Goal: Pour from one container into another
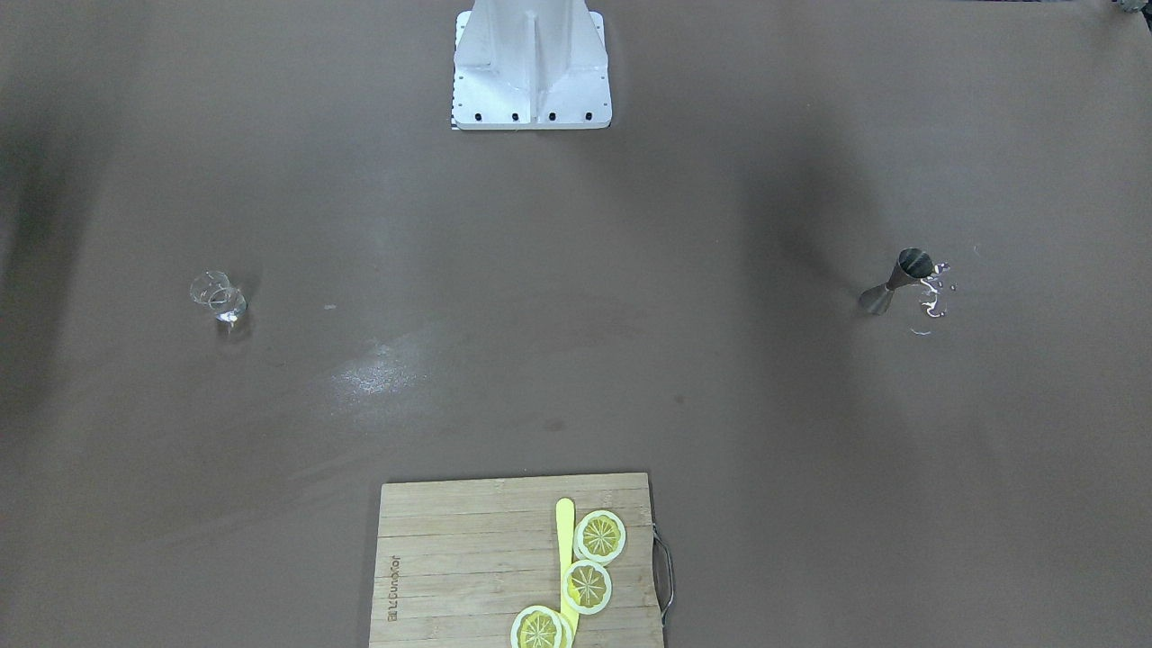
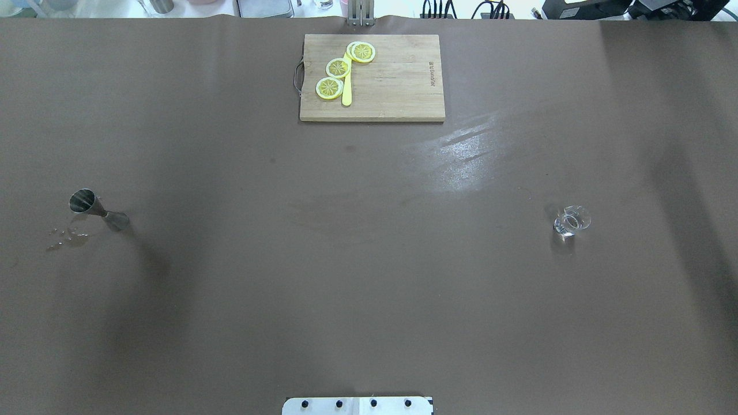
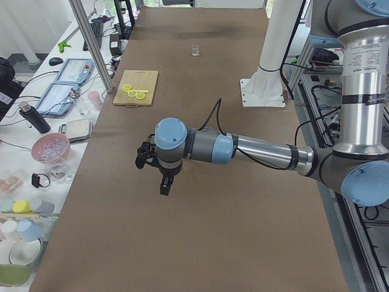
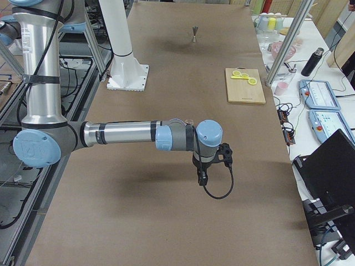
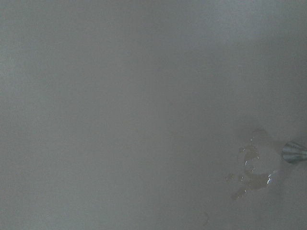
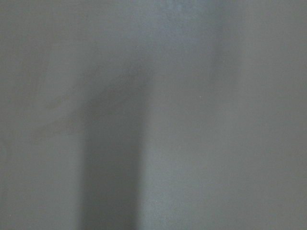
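Opening step, no grasp made yet: the small dark grey hourglass-shaped metal jigger (image 2: 99, 210) is standing upright and unheld near the table's end on the robot's left. A scatter of spilled clear droplets (image 2: 68, 236) is lying just beside it. The short clear glass tumbler (image 2: 572, 220) is standing unheld, well apart, near the opposite end. The left gripper (image 3: 165, 188) and the right gripper (image 4: 202, 178) are hanging above bare table; each is showing in a side view only, so whether their jaws are parted or closed cannot be told. The next move is probably calling for the left arm to descend over the jigger's narrow waist and lift it level. The matte brown table covering (image 2: 369, 276) is carrying a bamboo cutting board (image 2: 398, 86) with yellow lemon slices (image 2: 338, 67) and a yellow knife (image 2: 347, 92) at its far edge, and a cluttered side bench (image 3: 42, 152) of bowls and cups is running alongside.
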`<control>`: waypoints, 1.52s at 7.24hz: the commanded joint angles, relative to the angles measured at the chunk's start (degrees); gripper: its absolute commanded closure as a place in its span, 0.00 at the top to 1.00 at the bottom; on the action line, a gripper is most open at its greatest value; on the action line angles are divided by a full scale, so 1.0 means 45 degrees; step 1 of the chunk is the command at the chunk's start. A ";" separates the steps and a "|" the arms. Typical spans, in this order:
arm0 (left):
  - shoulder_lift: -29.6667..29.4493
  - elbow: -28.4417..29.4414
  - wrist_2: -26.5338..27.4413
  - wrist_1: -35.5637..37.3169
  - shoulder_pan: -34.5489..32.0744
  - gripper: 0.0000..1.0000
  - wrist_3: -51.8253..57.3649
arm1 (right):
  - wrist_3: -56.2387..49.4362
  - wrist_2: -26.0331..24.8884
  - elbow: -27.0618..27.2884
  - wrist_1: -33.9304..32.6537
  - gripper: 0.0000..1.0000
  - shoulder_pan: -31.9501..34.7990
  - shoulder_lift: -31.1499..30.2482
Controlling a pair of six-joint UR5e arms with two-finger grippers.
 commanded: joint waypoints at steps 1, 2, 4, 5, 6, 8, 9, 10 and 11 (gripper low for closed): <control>-0.0470 -0.0010 0.0077 -0.0038 0.0000 0.98 -0.0506 | -0.0348 0.0062 0.0381 0.0005 1.00 -0.0007 0.0382; -0.0684 0.0047 0.0077 -0.0019 0.0000 0.98 -0.0565 | -0.0291 0.0062 0.0382 0.0005 1.00 -0.0007 0.0578; -0.0979 0.0106 0.0077 -0.0348 0.0020 0.98 -0.1889 | -0.0407 0.0062 0.0305 -0.0033 1.00 -0.0007 0.0716; -0.0902 0.0145 0.0077 -0.0738 0.0020 0.98 -0.2571 | -0.0388 0.0062 0.0381 -0.0014 1.00 -0.0026 0.0774; -0.0940 0.0378 0.0077 -0.1283 0.0039 0.98 -0.3331 | -0.0407 0.0062 0.0382 -0.0014 1.00 -0.0027 0.0891; -0.1213 0.0362 0.0097 -0.2124 0.0040 0.98 -0.4174 | -0.0659 -0.0209 0.0421 0.0701 1.00 -0.0607 0.1028; -0.1233 0.0128 0.0561 -0.3269 0.0156 0.97 -0.5204 | -0.0681 -0.0038 0.0479 0.1172 1.00 -0.0709 0.0913; -0.1214 0.0126 0.1493 -0.5021 0.0988 0.97 -0.6181 | -0.0700 -0.0152 0.0731 0.1390 1.00 -0.1503 0.0970; -0.1214 0.0068 0.2527 -0.6334 0.1461 0.97 -0.6597 | -0.1106 -0.0192 0.0888 0.1914 1.00 -0.1859 0.0893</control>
